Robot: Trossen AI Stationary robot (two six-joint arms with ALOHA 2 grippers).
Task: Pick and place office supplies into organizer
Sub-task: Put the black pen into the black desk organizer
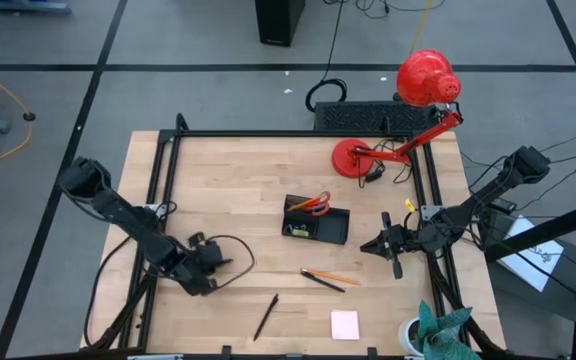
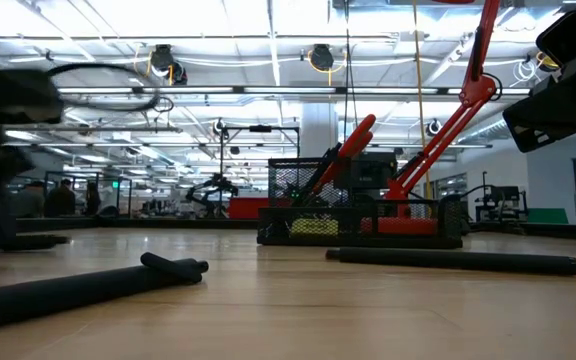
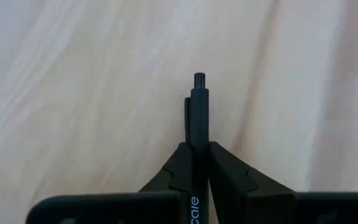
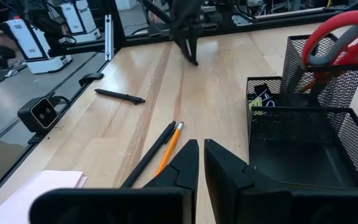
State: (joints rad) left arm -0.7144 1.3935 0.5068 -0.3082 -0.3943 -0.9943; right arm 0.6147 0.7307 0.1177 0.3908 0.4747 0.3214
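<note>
Left tool [image 3: 194, 163] pinching a black pen [image 3: 196, 109] low over the bench [image 1: 238, 190]
Gripped near one end, it may swivel or slip on lifting; right tool [image 4: 201, 163] waits, pressed together

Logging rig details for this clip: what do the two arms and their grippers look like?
Both arms are dark, nearly black, built of jointed segments. The left arm trails a looping black cable near its gripper; the right arm ends in the right gripper. Up close, the fingers are matte black, wedge-shaped and tapering to narrow tips, mounted on a black crossbar. No markings visible.
</note>
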